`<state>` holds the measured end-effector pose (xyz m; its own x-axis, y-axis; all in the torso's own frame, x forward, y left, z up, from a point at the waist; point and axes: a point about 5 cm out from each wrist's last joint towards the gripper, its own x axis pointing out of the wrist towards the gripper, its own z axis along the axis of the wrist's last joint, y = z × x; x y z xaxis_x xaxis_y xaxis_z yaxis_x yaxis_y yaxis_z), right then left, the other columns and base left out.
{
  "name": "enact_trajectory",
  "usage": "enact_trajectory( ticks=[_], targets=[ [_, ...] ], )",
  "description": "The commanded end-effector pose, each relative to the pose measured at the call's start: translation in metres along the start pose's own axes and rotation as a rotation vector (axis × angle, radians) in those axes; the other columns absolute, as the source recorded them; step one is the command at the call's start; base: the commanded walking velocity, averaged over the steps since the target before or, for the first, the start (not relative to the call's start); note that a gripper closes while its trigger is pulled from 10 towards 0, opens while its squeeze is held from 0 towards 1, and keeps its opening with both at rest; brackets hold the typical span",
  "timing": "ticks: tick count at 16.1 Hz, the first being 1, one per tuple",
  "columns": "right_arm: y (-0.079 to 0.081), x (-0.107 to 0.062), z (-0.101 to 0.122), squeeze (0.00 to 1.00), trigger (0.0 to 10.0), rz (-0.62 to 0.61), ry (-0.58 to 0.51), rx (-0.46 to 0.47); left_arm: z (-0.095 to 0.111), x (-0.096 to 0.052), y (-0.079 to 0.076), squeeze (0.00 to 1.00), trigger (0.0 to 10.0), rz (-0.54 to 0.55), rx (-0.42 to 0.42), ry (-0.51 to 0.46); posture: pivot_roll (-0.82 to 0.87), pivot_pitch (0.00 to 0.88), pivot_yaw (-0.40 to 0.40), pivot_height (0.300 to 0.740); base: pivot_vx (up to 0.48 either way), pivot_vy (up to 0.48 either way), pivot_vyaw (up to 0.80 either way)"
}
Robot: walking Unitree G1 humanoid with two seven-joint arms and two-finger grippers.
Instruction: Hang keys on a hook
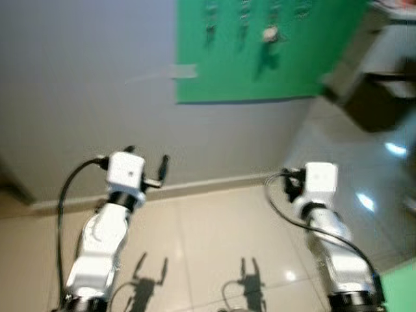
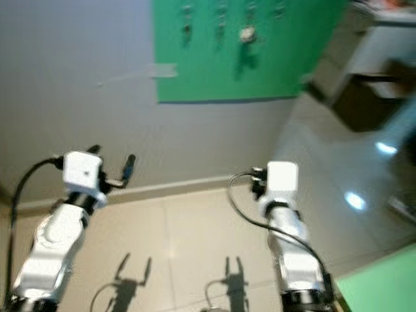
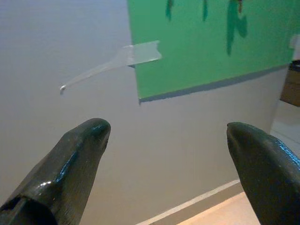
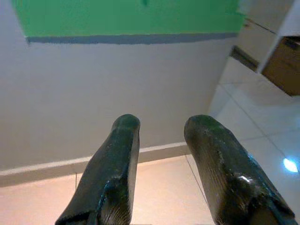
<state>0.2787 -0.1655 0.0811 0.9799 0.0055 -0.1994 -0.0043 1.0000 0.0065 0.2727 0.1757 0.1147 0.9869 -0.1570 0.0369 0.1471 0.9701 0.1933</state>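
Below the green board (image 1: 260, 58), the left gripper (image 3: 168, 154) hangs with fingers spread wide, empty; the right gripper (image 4: 161, 154) has 2 fingers narrowly parted, empty. Keys (image 1: 270, 34) hang high on the board.

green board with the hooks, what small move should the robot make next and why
Probably turn right, away from the board, toward the green table. The green board hangs high on the wall with keys already on a hook, while the left gripper, open, and the right gripper, slightly open, sit low near the baseboard, neither holding anything.
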Motion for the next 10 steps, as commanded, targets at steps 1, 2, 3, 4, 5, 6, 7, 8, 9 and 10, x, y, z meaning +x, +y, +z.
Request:
enact_trajectory(
  ticks=[1, 2, 3, 4, 5, 6, 7, 8, 9, 10],
  targets=[
    [-0.01, -0.001, 0.001, 0.0, 10.0, -0.039, -0.003, -0.014, 0.002, 0.003, -0.006, 0.0, 10.0, -0.014, -0.001, -0.009, -0.04, 0.0, -0.008, 0.74, 0.0, 0.0, -0.8],
    [-0.012, -0.002, 0.0, 0.0, 10.0, -0.048, -0.003, -0.013, 0.002, 0.004, -0.006, 0.0, 10.0, -0.013, -0.008, -0.008, -0.05, 0.0, 0.002, 0.74, 0.0, 0.0, -0.8],
    [-0.013, -0.003, 0.001, 0.0, 10.0, -0.057, -0.005, -0.015, 0.001, 0.005, -0.007, 0.0, 10.0, -0.016, -0.018, -0.008, -0.06, 0.0, 0.012, 0.74, 0.0, 0.0, -0.8],
    [-0.014, -0.004, 0.001, 0.0, 10.0, -0.068, -0.009, -0.015, 0.001, 0.006, -0.008, 0.0, 10.0, -0.023, -0.021, -0.006, -0.06, 0.0, 0.018, 0.74, 0.0, 0.0, -0.8],
    [-0.015, -0.005, 0.001, 0.0, 10.0, -0.075, -0.012, -0.014, 0.001, 0.006, -0.009, 0.0, 10.0, -0.028, -0.019, -0.006, -0.06, 0.0, 0.021, 0.74, 0.0, 0.0, -0.8],
    [-0.017, -0.007, 0.001, 0.0, 10.0, -0.087, -0.014, -0.012, 0.001, 0.008, -0.009, 0.0, 10.0, -0.03, -0.018, -0.003, -0.07, 0.0, 0.031, 0.74, 0.0, 0.0, -0.8],
    [-0.021, -0.009, 0.002, 0.0, 10.0, -0.108, -0.019, -0.011, 0.001, 0.011, -0.01, 0.0, 10.0, -0.034, -0.028, -0.006, -0.08, 0.0, 0.04, 0.74, 0.0, 0.0, -0.8],
    [-0.025, -0.011, 0.004, 0.0, 10.0, -0.126, -0.027, -0.014, 0.002, 0.013, -0.011, 0.0, 10.0, -0.04, -0.029, -0.009, -0.1, 0.0, 0.05, 0.74, 0.0, 0.0, -0.8],
    [-0.027, -0.012, 0.004, 0.0, 10.0, -0.139, -0.028, -0.017, 0.002, 0.015, -0.011, 0.0, 10.0, -0.043, -0.029, -0.011, -0.1, 0.0, 0.052, 0.74, 0.0, 0.0, -0.8],
    [-0.03, -0.013, 0.004, 0.0, 10.0, -0.153, -0.027, -0.02, 0.003, 0.016, -0.011, 0.0, 10.0, -0.042, -0.029, -0.011, -0.11, 0.0, 0.057, 0.74, 0.0, 0.0, -0.8]
  ],
)
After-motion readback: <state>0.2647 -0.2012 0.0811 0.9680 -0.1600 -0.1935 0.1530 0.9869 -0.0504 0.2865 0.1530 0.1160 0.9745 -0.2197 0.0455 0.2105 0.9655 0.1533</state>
